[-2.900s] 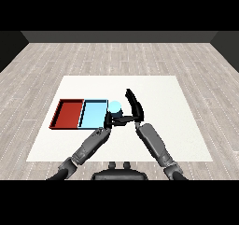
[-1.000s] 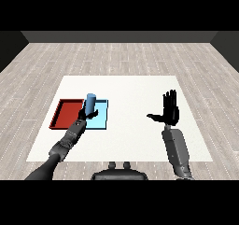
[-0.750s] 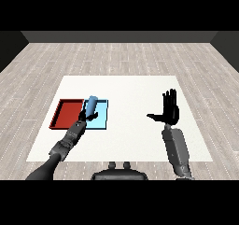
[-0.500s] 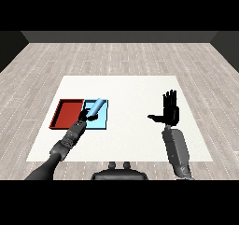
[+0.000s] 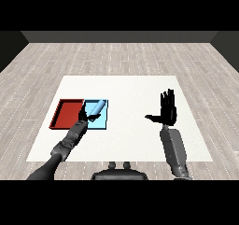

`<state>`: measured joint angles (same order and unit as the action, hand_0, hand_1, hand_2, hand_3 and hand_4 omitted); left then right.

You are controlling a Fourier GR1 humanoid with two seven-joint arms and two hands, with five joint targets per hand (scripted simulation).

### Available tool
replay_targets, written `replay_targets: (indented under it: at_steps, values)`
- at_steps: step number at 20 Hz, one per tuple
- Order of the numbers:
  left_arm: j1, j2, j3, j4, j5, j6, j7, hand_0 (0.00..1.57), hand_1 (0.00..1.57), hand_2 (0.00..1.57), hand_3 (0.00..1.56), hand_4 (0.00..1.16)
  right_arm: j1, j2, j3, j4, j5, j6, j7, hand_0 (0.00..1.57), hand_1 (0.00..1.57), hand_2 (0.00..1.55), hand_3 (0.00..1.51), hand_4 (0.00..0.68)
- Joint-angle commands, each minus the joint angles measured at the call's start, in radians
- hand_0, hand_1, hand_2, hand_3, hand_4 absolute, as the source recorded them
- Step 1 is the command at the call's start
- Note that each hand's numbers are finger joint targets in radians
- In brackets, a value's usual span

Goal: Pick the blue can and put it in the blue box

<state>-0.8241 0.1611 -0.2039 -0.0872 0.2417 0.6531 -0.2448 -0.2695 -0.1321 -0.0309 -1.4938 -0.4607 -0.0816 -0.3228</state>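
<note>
Now blue can (image 5: 96, 108) over blue tray (image 5: 101, 122)

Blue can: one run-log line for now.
can: tilted over blue tray | left hand: beside can, grip unclear | right hand: open, raised

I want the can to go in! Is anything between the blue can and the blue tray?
Nothing visible. The blue can is tilted right over the light blue tray, with the left hand beside it.

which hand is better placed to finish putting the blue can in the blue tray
Left. The left hand is at the tilted blue can over the light blue tray; the right hand is raised open, far away.
</note>
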Motion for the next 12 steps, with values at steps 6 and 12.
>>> replay_targets:
  at_steps: [6, 12]
  values:
    - [0.016, -0.002, 0.115, -0.284, 0.102, -0.132, -0.36, 0.0, 0.0, 0.0, 0.0, 0.0, 0.0, 0.004, 0.021, -0.019, 0.012, 0.003, 0.018, 0.0, 0.0, 0.0, 0.0, 0.0]
    - [0.165, -0.042, 0.093, -0.518, 0.132, -0.338, -0.546, 0.0, 0.0, 0.0, 0.0, 0.0, 0.107, -0.044, 0.033, -0.026, 0.021, 0.082, 0.004, 0.0, 0.0, 0.0, 0.0, 0.0]
